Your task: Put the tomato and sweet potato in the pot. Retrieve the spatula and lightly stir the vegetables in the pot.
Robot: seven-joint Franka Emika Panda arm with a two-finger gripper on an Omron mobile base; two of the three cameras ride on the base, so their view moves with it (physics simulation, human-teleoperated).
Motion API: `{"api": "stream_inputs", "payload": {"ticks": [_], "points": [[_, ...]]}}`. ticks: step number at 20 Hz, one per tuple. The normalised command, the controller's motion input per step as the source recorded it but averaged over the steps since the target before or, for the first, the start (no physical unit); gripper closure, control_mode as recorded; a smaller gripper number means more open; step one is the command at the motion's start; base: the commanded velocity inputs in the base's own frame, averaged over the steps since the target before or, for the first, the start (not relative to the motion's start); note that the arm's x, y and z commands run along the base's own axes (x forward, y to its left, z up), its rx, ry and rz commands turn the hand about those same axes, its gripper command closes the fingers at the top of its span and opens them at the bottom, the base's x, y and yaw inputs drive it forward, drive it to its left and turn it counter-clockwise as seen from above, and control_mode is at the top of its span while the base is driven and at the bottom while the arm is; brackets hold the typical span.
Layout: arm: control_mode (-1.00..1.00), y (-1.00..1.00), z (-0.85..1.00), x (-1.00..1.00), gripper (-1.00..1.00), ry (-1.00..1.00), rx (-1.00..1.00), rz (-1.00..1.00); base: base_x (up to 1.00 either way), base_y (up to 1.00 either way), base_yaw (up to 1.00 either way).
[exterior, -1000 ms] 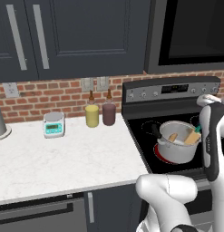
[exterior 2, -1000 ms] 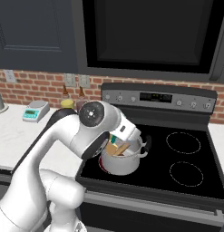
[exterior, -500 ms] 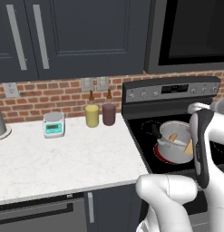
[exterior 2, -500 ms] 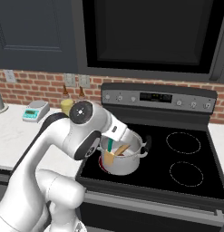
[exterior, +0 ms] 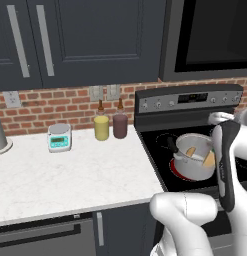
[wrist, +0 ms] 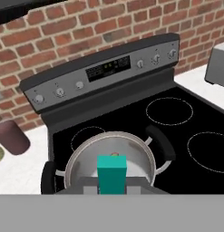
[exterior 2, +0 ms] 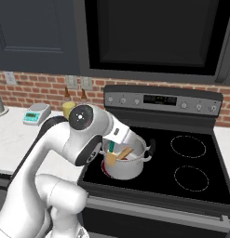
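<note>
The steel pot [exterior 2: 130, 168] stands on the stove's front left burner, seen also as the pot [exterior: 191, 167] and the pot [wrist: 77, 159]. My gripper [wrist: 111, 185] hangs just above it, shut on the teal handle of the spatula [wrist: 111, 173]. The spatula [exterior 2: 111, 149] stands nearly upright, its pale-orange blade [exterior 2: 110, 159] at the pot's near rim, in front of the outer wall. A brown-orange oblong piece, the sweet potato [exterior 2: 126, 152], leans inside the pot beside the blade. The tomato is hidden by the pot's wall. My forearm covers the pot's right side in the left base view.
A yellow jar [exterior: 101, 127] and a maroon jar [exterior: 120, 125] stand on the counter against the brick wall, left of the stove, with a small scale [exterior: 59, 137] further left. Two burners [exterior 2: 191, 145] lie bare to the pot's right. Dark cabinets and a microwave hang overhead.
The spatula has swept a little leftward at the pot's near rim in the right base view, and my wrist has turned with it. The pot has stayed on its burner.
</note>
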Motion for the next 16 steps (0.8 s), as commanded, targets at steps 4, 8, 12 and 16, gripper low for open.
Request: {"api": "stream_inputs", "payload": {"ticks": [4, 8, 12, 16], "points": [[-1.00, 0.00, 0.81, -0.13, 1.00, 0.00, 0.02, 0.00, 0.00, 0.00, 0.00], [-1.00, 0.00, 0.27, 0.07, 1.00, 0.00, 0.00, 0.00, 0.00, 0.00, 0.00], [-1.00, 0.00, -0.26, 0.35, 1.00, 0.00, 0.00, 0.00, 0.00, 0.00, 0.00], [-1.00, 0.00, -0.56, 0.45, 1.00, -0.06, -0.01, 0.00, 0.00, 0.00, 0.00]]}}
